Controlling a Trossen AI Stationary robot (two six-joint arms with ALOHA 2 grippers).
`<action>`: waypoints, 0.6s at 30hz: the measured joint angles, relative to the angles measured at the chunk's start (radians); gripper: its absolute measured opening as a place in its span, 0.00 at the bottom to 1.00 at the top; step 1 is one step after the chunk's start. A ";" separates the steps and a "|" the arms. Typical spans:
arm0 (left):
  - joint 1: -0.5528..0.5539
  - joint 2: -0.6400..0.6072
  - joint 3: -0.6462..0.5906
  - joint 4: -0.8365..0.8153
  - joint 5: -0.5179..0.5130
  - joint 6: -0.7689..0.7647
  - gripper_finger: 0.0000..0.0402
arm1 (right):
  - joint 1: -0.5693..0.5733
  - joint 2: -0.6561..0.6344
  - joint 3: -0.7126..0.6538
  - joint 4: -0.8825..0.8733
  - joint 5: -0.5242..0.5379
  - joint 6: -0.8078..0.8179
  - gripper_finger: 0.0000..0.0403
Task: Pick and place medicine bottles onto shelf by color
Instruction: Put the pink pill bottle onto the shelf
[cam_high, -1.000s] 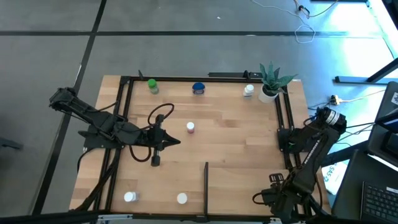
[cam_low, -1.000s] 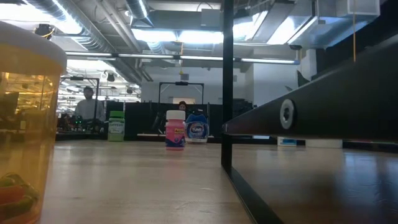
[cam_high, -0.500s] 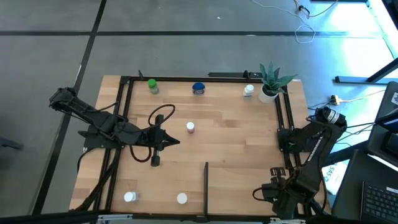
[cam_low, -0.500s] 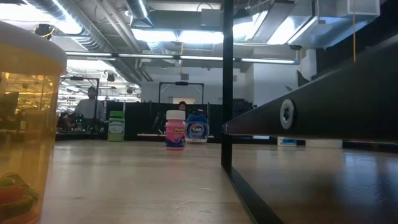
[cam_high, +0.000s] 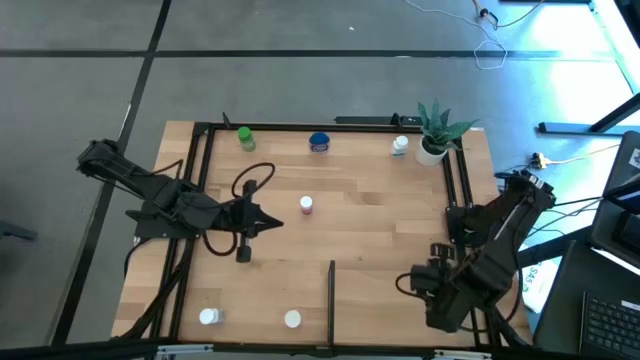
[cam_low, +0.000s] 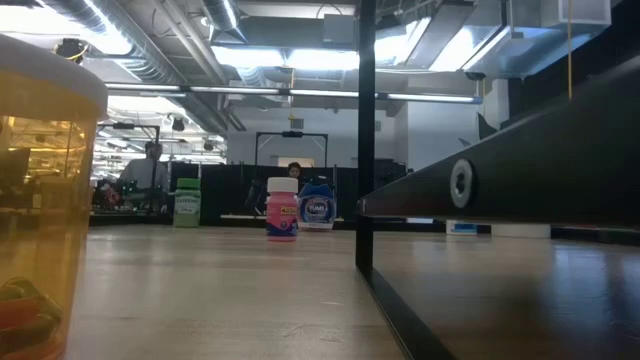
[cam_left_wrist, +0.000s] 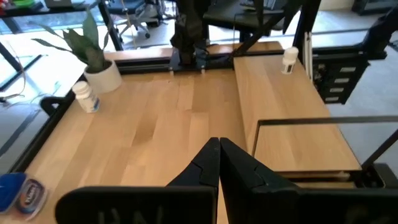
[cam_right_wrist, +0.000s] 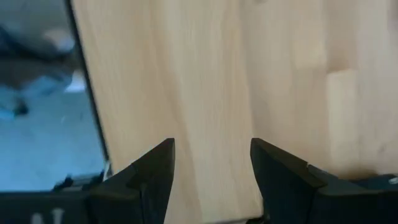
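1. High view: the left gripper (cam_high: 262, 221) was seen over the left-middle of the wooden shelf (cam_high: 380, 215), its fingers pressed together on nothing.
2. The right gripper (cam_right_wrist: 211, 163) was hung well above bare planks near the right front corner, beside the black frame rail (cam_high: 465, 205); its fingers were parted to a moderate gap, with nothing between them.
3. The medicine bottles were scattered and none was held: a green bottle (cam_high: 245, 138), a blue bottle (cam_high: 319, 142) and a white bottle (cam_high: 400, 146) stood along the far edge, the last just beside the potted plant (cam_high: 436, 130); a pink bottle (cam_high: 306, 204) stood near the middle, not far from the left gripper; two white-capped bottles (cam_high: 208, 317) (cam_high: 292, 319) stood at the near edge, left of the divider bar (cam_high: 331, 288).
4. The step in hand was judged to be a retreat, with a bottle just placed.
5. For the next move, one bottle would have to be chosen; the left fingers would need opening before any grasp, and the pink bottle appeared the closest candidate.
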 joint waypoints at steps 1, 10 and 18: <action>0.000 -0.008 0.000 -0.014 -0.007 0.000 0.00 | -0.012 0.000 0.017 -0.007 0.022 0.000 0.52; 0.000 -0.052 0.015 -0.150 -0.008 -0.030 0.00 | -0.142 0.000 0.157 -0.002 0.114 -0.075 0.52; 0.048 -0.006 0.248 -0.569 0.022 -0.138 0.00 | -0.251 0.000 0.255 0.003 0.276 -0.185 0.52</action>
